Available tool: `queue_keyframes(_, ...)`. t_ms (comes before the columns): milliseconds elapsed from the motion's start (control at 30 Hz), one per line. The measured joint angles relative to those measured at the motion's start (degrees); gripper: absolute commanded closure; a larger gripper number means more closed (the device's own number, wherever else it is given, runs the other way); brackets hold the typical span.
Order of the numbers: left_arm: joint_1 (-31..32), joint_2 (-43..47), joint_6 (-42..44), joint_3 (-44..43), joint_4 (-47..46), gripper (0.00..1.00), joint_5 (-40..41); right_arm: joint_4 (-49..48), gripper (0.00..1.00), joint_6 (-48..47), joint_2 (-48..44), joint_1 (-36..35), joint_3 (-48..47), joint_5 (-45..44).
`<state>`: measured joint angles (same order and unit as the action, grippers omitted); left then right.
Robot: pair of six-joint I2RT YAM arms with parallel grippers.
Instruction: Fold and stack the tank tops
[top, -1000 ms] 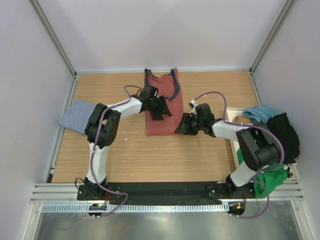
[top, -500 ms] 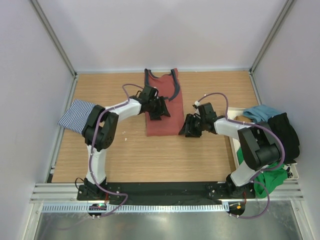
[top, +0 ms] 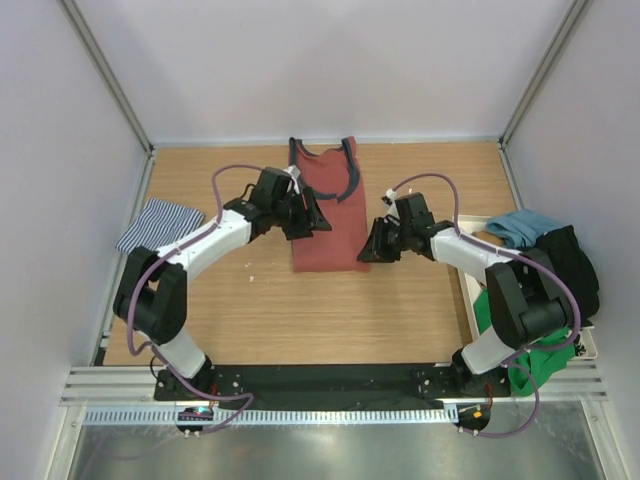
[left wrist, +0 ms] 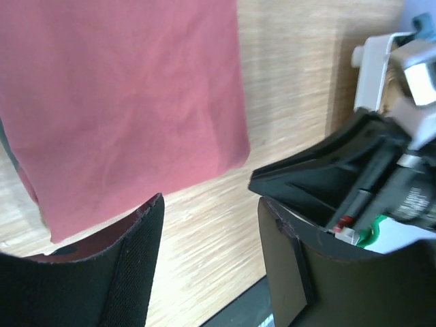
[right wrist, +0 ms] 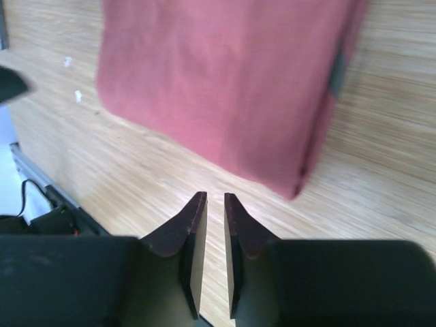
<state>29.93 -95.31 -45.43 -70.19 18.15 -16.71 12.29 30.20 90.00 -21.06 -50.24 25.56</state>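
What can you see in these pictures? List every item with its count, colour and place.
table: one, light wood, under everything.
red tank top: one, rust-red with dark trim, folded into a long strip, middle of the table towards the back.
striped tank top: one, navy and white, folded, at the table's left edge.
tray: one, white, at the right edge, holding loose clothes.
teal cloth: one, at the far end of the tray.
black cloth: one, in the middle of the tray.
green cloth: one, spilling over the near end of the tray.
left gripper: one, black, open and empty, at the red tank top's left side.
right gripper: one, black, jaws nearly together, empty, beside the red tank top's right edge.
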Motion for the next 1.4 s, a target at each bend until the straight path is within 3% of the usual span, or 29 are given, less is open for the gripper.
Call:
queue_keyframes(100, 0.0, -0.7, -1.1, 2.3, -0.8, 0.44, -1.4, -1.1, 0.88, 0.6, 0.3, -1.1, -1.2, 2.2)
queue_keyframes(367, -0.9, -6.0, -4.4, 6.9, -5.2, 0.49, -5.4, -6.5, 0.97, 3.4, 10.3, -1.1, -4.0, 7.0)
queue_keyframes(800, -4.9, -6.4, -5.6, 18.6, -16.2, 0.49, -8.6, -13.7, 0.98, 5.6, 13.5, 6.5, 3.7, 13.8)
queue_keyframes(1033, -4.9, -0.2, -3.5, 21.2, -13.0, 0.36, -4.6, -7.8, 0.85, 3.2, 8.4, 6.5, 3.9, 7.3)
queue_keyframes(1167, -4.4, 6.3, -1.4, 21.4, -7.1, 0.35, 0.7, -3.1, 0.57, 1.6, 3.5, 6.4, 4.3, 1.0)
queue_keyframes(1400, -0.9, 9.4, 0.0, 21.6, -2.3, 0.36, 8.8, 1.1, 0.53, -0.3, -1.6, 3.1, 4.8, -8.1)
